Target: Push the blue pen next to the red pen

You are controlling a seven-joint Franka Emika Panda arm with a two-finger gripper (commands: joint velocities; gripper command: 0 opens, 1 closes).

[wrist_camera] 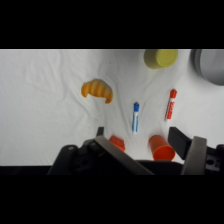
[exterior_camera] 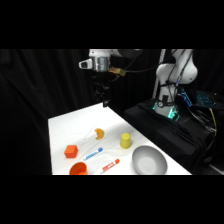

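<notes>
White table [exterior_camera: 65, 125], black-curtained room; blue pen [exterior_camera: 93, 153] lies apart from red pen [exterior_camera: 110, 165]; gripper [exterior_camera: 104, 102] released, raised at upper centre.

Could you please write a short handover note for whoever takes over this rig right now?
Hand: high above the table's far end, holding nothing; it is open.
Blue pen: flat on the table between the red block and the red pen, apart from both.
Done: nothing yet; the blue pen is untouched.
Left: lower the hand beside the blue pen and push it up to the red pen.
</notes>
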